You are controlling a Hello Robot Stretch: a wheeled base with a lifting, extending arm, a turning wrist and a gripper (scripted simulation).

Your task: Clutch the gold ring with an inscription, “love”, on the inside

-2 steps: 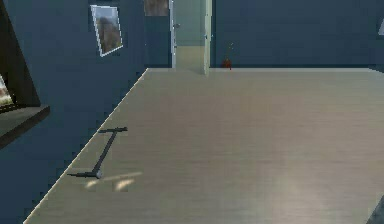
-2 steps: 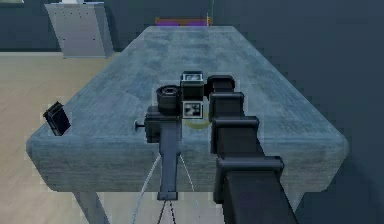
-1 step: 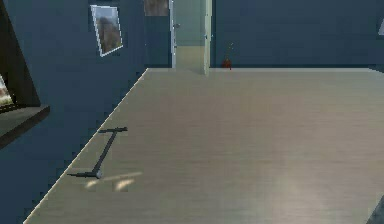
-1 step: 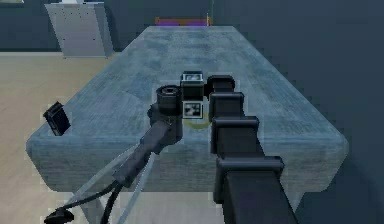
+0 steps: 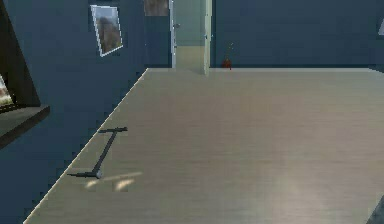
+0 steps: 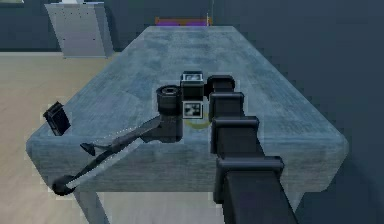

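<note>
Gripper (image 6: 82, 166) at desk (image 6: 280, 110) near-left corner (grasp, finger gap: cannot tell); small dark object (image 6: 55, 118) at left edge; yellowish speck (image 6: 201, 123) mid-desk.

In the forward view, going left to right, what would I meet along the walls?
dark-framed window at the edge → framed picture → pale door → small red object at the wall's foot

The desk (image 6: 285, 115) has a mottled blue-grey top, matt and faintly rough like stone; the arm (image 6: 248, 180) is smooth matt black, plastic or metal by its look; the floor (image 5: 250, 140) is pale wood with a soft sheen; the wall (image 5: 290, 30) is matt blue.
</note>
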